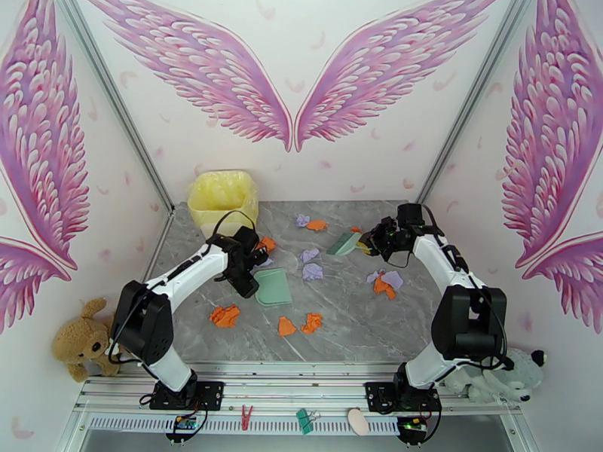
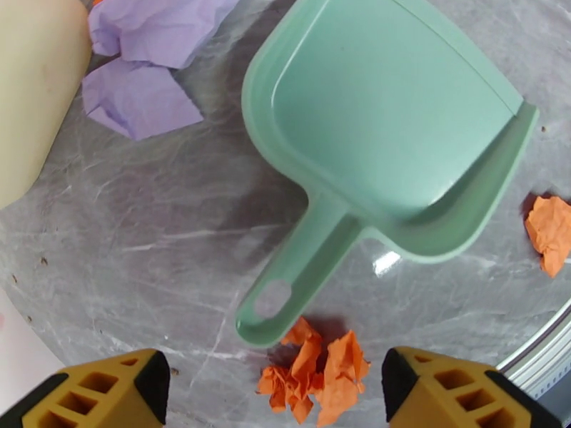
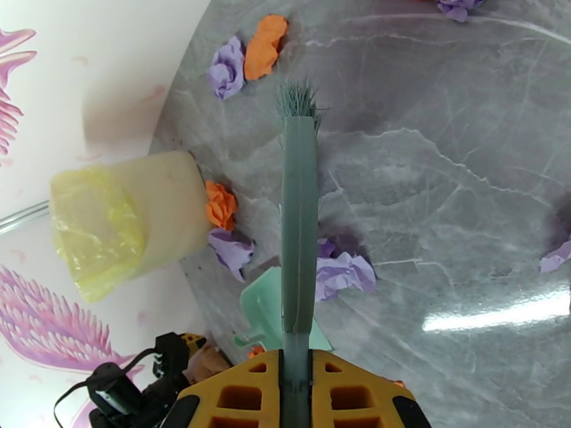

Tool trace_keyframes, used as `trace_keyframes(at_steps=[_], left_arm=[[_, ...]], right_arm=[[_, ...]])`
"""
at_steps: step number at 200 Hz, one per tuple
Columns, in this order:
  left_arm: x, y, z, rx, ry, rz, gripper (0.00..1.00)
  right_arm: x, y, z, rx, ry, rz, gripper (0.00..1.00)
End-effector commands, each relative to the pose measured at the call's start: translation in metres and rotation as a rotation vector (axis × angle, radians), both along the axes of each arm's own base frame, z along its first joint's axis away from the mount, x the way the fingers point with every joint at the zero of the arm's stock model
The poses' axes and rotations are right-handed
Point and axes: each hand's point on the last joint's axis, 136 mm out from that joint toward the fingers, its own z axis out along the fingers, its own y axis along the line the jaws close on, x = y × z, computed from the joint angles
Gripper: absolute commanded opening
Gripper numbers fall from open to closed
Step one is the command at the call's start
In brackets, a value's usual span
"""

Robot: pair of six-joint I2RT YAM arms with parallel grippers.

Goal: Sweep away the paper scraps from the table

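Observation:
Orange and lavender paper scraps lie scattered over the grey marble table (image 1: 347,333): orange ones (image 1: 224,316) (image 1: 286,326) near the front, a lavender one (image 1: 313,271) at the middle, and a mixed clump (image 1: 386,283) on the right. A mint-green dustpan (image 1: 273,286) lies flat, its handle (image 2: 300,276) pointing at my left gripper (image 2: 275,383). That gripper is open just short of the handle's end, with an orange scrap (image 2: 314,372) on the table between its fingers. My right gripper (image 3: 296,365) is shut on a green brush (image 3: 298,208), bristles (image 3: 296,101) pointing away.
A yellow-lined bin (image 1: 222,197) stands at the table's back left corner, close to the left gripper (image 1: 249,282). Two more scraps (image 1: 302,220) (image 1: 316,225) lie near the back edge. A metal frame runs along the table's front, and plush toys sit off both front corners.

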Motion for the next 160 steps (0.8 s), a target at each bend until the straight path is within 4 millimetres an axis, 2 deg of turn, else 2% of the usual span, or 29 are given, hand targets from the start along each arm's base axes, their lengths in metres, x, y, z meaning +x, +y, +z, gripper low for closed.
trace_keyframes(at_steps=[1, 33, 36, 43, 96, 160], left_arm=[[0.01, -0.006, -0.008, -0.019, -0.014, -0.019, 0.83], [0.014, -0.005, -0.017, -0.034, -0.003, -0.007, 0.83], [0.007, -0.002, -0.025, -0.023, 0.022, -0.004, 0.83], [0.002, 0.001, -0.029, -0.018, 0.037, -0.003, 0.83], [-0.016, 0.009, -0.038, -0.029, 0.014, -0.021, 0.84], [0.003, -0.001, -0.047, -0.034, 0.047, -0.012, 0.82]], right_arm=[[-0.008, 0.0, 0.003, -0.003, -0.004, 0.022, 0.0], [-0.01, 0.0, 0.002, -0.008, 0.004, 0.028, 0.0], [-0.011, 0.0, 0.002, -0.007, 0.006, 0.028, 0.0], [-0.011, 0.0, 0.003, -0.007, 0.006, 0.028, 0.0], [-0.009, 0.0, -0.004, -0.002, 0.02, 0.02, 0.0], [-0.003, 0.001, -0.005, 0.007, 0.026, 0.031, 0.0]])
